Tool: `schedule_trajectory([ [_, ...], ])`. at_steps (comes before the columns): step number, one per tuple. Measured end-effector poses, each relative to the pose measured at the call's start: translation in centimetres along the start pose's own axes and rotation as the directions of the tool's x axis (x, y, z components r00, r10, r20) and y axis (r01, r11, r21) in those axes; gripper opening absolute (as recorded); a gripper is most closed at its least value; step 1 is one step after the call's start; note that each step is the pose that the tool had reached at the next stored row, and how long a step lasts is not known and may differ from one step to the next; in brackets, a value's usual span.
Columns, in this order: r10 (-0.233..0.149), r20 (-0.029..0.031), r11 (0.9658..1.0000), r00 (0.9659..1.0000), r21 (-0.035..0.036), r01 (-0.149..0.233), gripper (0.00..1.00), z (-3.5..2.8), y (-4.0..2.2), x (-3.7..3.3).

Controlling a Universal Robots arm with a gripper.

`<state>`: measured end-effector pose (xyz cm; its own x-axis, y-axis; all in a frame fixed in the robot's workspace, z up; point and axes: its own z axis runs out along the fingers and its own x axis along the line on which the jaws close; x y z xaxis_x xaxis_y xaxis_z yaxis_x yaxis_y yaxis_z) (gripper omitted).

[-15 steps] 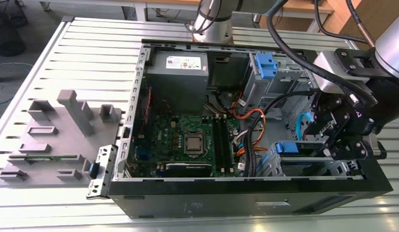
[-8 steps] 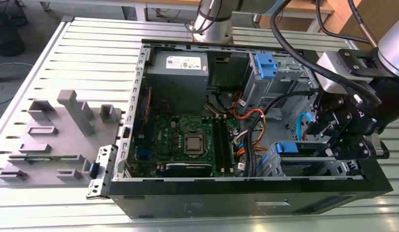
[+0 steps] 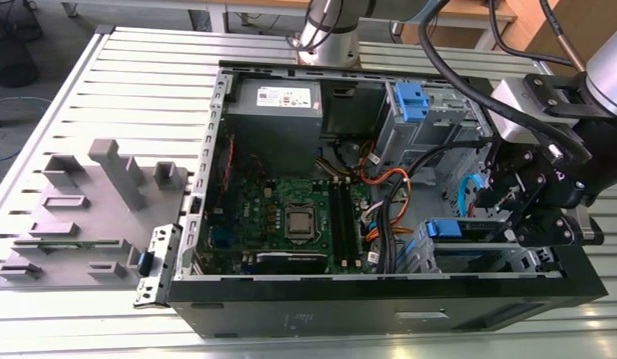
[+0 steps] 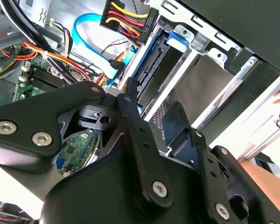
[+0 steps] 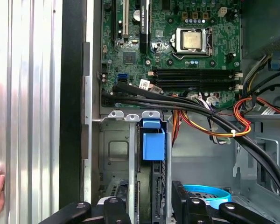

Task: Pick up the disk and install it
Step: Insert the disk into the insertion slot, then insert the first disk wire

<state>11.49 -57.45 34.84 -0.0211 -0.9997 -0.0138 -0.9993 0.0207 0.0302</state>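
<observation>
On the exterior view's left, a grey slotted fixture block (image 3: 89, 202) lies on the slatted metal bench (image 3: 138, 67). Beside it in the middle lies the open computer case (image 3: 368, 314), with the green motherboard (image 3: 288, 217) in its floor and the grey power supply (image 3: 273, 112) above. Further right, a small blue latch (image 3: 412, 99) stands upright. The disk (image 3: 456, 228) stands on edge in the drive cage (image 3: 458, 258) at the case's right end. In both wrist views its blue carrier (image 5: 153, 144) and connector edge (image 4: 154, 65) sit between the cage rails. The black hand (image 3: 513, 221) is directly at the disk, straddling it (image 5: 151, 207) (image 4: 154, 100). I cannot tell whether it is clenched on it or released.
</observation>
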Motion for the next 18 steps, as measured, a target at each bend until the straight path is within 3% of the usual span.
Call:
schedule_trajectory([
  [15,-0.010,-0.0004,1.0000,1.0000,-0.0001,0.010,0.49,0.00,0.00,0.00],
  [18,-0.010,-0.0002,1.0000,1.0000,-0.0001,0.010,0.49,-0.24,0.01,0.00],
])
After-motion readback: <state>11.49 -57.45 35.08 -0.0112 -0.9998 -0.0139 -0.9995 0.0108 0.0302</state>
